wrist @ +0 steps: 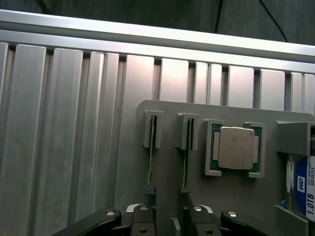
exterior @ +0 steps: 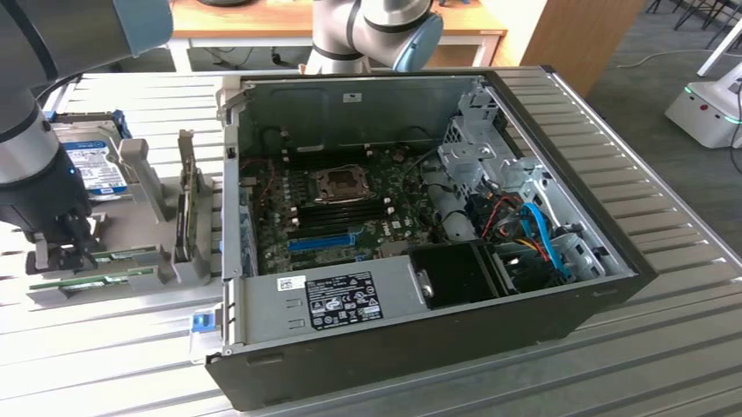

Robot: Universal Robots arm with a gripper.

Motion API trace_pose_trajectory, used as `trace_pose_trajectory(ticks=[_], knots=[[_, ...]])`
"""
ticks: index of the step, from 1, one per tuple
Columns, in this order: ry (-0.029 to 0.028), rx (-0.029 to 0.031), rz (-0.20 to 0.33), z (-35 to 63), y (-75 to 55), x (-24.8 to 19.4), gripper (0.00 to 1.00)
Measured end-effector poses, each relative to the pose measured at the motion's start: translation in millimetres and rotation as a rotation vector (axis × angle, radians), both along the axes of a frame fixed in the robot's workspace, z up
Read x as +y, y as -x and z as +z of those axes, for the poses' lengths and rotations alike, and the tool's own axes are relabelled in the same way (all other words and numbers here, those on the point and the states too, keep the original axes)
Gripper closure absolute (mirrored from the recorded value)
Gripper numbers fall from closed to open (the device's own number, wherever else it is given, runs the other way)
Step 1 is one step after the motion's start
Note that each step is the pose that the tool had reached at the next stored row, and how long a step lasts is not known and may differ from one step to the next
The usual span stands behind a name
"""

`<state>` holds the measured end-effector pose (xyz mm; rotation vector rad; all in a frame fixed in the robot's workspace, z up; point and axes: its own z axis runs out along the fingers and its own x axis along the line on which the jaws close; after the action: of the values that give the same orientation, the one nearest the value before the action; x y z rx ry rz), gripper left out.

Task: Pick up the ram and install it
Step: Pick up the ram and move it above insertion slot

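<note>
- The claw (wrist: 167,199) is hanging wide open, gripping nothing.
- The ram (wrist: 186,152) is standing on edge in the grey holder (wrist: 231,196), just below the claw.

Slatted table (exterior: 649,347), open computer case (exterior: 464,347), grey fixture (wrist: 236,196)

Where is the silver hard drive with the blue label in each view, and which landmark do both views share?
Exterior view: the silver hard drive with the blue label stands at the exterior view's left, outside the open black computer case.
Wrist view: the hard drive sits at the picture's edge, beyond the square silver processor.
Shared landmark: the two thin green ram sticks standing in the grey rack.
</note>
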<state>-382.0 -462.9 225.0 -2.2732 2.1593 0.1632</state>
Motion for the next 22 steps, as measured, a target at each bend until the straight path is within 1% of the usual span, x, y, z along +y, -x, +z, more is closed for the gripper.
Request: trace_pose_trajectory(ticks=[2,9,14,22], knots=[[-0.0002,-0.0002,0.0,-0.1,-0.1,-0.4,0.69],[-0.0001,-0.0001,0.0,-0.1,0.0,-7.9,0.69],[-0.0002,-0.0002,0.0,-0.3,0.0,-8.1,0.69],[-0.0005,-0.0002,0.0,-14.2,0.0,-8.7,0.69]])
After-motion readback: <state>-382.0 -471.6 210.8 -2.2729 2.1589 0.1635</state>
